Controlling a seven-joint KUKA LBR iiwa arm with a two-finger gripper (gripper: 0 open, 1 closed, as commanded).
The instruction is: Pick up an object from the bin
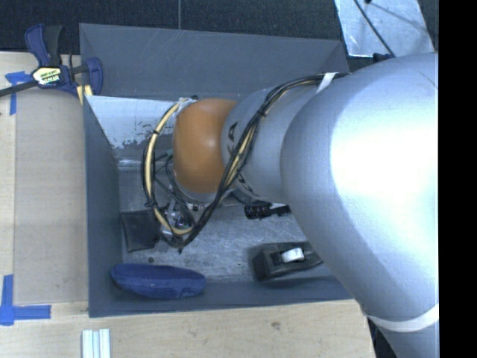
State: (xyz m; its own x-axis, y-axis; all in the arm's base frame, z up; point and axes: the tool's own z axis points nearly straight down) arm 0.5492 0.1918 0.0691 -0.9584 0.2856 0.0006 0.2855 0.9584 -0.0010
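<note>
My gripper reaches down into the left half of the bin, under the orange wrist cover and its cables. A flat black square piece lies on the bin floor just left of it, touching or nearly touching the gripper. A blue oval pad lies along the near wall, below the gripper. A black tape dispenser with a white roll rests on the floor to the right, near the front wall.
The arm covers the right half and middle of the bin. A small black cylindrical part pokes out by the arm at mid-bin. The bin's far wall rises steeply behind the wrist.
</note>
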